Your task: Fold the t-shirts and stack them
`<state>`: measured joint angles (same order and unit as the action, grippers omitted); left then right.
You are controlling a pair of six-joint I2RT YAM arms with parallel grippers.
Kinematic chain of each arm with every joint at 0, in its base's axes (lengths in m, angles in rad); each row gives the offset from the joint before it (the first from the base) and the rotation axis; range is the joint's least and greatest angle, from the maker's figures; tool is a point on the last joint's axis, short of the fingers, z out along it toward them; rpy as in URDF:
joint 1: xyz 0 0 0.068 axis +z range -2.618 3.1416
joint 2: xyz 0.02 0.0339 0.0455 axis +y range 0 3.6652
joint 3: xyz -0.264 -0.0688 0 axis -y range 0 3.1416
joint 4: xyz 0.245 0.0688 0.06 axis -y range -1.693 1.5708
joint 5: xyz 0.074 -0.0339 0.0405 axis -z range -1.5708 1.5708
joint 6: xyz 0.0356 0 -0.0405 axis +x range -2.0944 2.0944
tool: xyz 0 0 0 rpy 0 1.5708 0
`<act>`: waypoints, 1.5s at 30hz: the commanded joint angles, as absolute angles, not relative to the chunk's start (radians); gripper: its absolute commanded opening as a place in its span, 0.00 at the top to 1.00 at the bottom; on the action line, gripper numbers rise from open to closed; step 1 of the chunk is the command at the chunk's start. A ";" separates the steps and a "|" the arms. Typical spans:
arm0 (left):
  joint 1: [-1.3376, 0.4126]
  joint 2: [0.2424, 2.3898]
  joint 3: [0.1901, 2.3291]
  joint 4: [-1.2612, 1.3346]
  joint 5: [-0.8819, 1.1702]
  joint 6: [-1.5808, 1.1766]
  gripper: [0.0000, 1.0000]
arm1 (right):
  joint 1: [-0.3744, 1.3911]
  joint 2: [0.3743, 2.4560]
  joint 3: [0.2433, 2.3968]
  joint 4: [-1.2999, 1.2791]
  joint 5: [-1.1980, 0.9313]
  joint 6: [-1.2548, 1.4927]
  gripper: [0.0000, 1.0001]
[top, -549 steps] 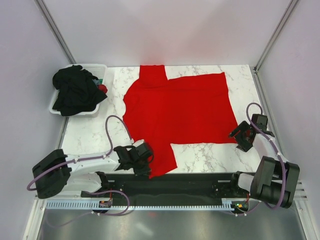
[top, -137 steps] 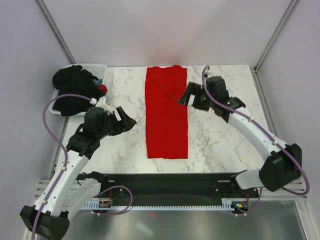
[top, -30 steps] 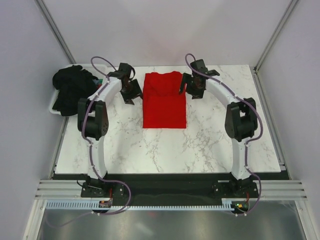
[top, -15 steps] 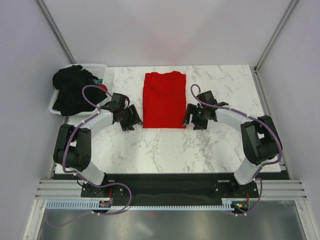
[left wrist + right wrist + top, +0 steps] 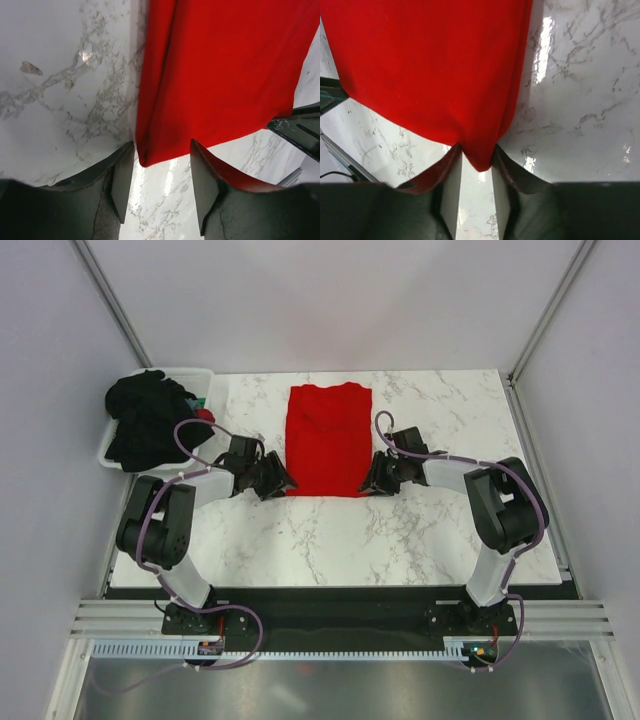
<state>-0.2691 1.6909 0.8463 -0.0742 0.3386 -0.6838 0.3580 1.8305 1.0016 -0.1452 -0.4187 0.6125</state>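
Observation:
The red t-shirt (image 5: 325, 440) lies folded into a rectangle on the marble table, at the back centre. My left gripper (image 5: 278, 483) is at its near left corner. In the left wrist view that gripper (image 5: 161, 150) stands open, with the corner of the red t-shirt (image 5: 225, 65) just between its fingertips and touching neither. My right gripper (image 5: 370, 483) is at the near right corner. In the right wrist view it (image 5: 476, 150) pinches the corner tip of the red t-shirt (image 5: 430, 65). The black t-shirts (image 5: 148, 422) sit heaped at the back left.
A white tub (image 5: 200, 374) at the table's back left corner holds the black heap. Both arms lie low across the table, elbows toward the side edges. Grey walls close in the back and both sides. Bare marble (image 5: 330, 540) stretches between the shirt and the arm bases.
The left gripper has moved toward the back and the right gripper inward, to the shirt's near corners. The right jaws have narrowed onto the right corner, and the left jaws have widened.

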 commanded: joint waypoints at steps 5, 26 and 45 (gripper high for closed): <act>-0.284 1.785 0.789 0.028 0.311 -0.719 0.65 | 0.364 1.899 0.970 -0.117 -0.405 0.575 0.80; -0.521 0.981 0.554 -0.489 0.183 -0.817 0.98 | 0.540 1.172 0.589 -0.371 -0.275 0.805 1.00; -0.614 0.842 0.896 -0.824 0.003 -0.845 0.98 | 0.623 1.011 1.002 -0.807 -0.006 0.776 1.00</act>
